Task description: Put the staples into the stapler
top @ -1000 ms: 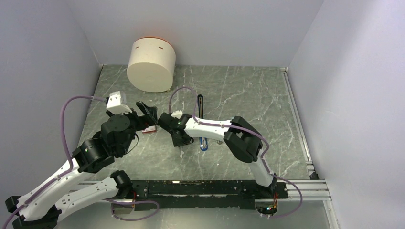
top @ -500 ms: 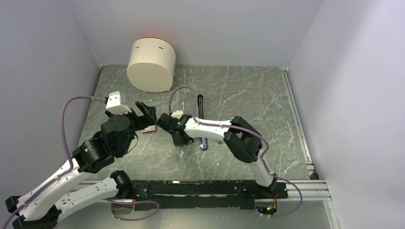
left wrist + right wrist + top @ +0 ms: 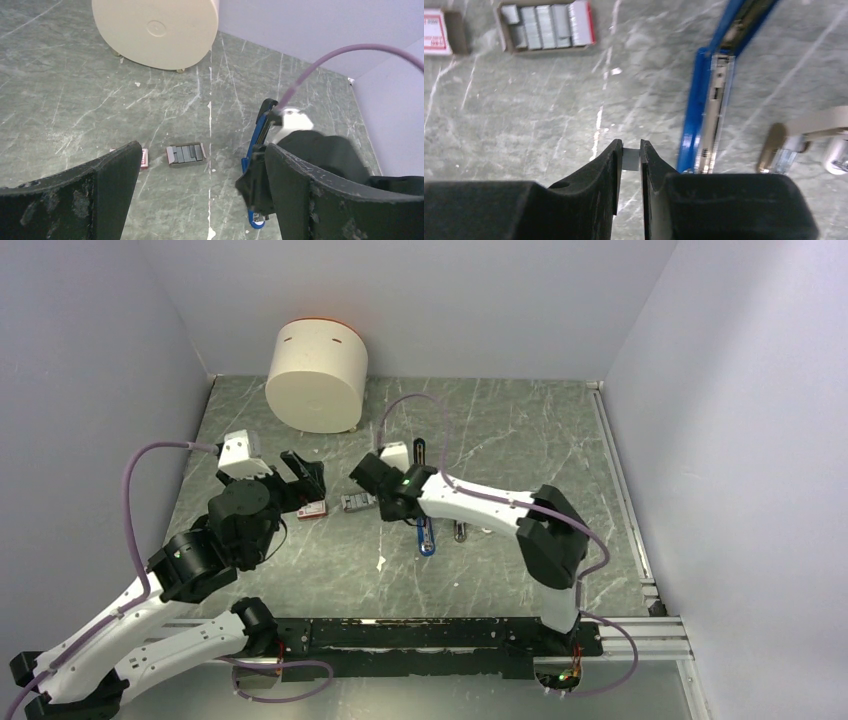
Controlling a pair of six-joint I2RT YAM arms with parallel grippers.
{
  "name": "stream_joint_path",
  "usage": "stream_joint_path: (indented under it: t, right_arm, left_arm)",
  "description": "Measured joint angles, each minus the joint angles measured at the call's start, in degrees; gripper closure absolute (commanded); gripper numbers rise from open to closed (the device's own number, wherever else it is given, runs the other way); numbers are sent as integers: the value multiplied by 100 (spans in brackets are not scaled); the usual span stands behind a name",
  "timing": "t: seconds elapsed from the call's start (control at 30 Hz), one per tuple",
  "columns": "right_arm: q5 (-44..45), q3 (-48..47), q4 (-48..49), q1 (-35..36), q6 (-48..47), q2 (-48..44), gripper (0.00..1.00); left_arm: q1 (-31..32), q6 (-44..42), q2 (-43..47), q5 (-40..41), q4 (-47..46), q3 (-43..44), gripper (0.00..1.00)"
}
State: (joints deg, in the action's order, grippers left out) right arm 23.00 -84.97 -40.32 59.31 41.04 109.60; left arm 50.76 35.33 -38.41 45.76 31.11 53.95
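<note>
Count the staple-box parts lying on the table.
2: the red-labelled sleeve on the left, and the open staple tray just right of it, apart. More may hide under the arms.

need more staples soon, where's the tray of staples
Top view: the tray lies left of centre, between the red box to its left and the stapler to its right.

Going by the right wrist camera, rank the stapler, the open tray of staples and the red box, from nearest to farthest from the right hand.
1. stapler, just right of the right hand, which pinches a staple block.
2. tray of staples, ahead and to the left.
3. red box, far left, beyond the tray.
</note>
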Motion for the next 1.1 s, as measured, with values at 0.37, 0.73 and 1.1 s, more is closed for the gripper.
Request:
stream_joint_path:
  t: [0.37,0.73,1.1]
  right_arm:
    - [120,1414,501,-778,-201,-1158,77]
    - [33,1696,911,-750,-343,-1180,77]
    - [22,1770,1097,-772,-446,-1032,77]
  left_arm:
    - [0,92,-313,-455,-133,-13,3]
    - [0,136,-612,-863,-229,-13,3]
    - [0,131,-726,-1008,-262,-13,3]
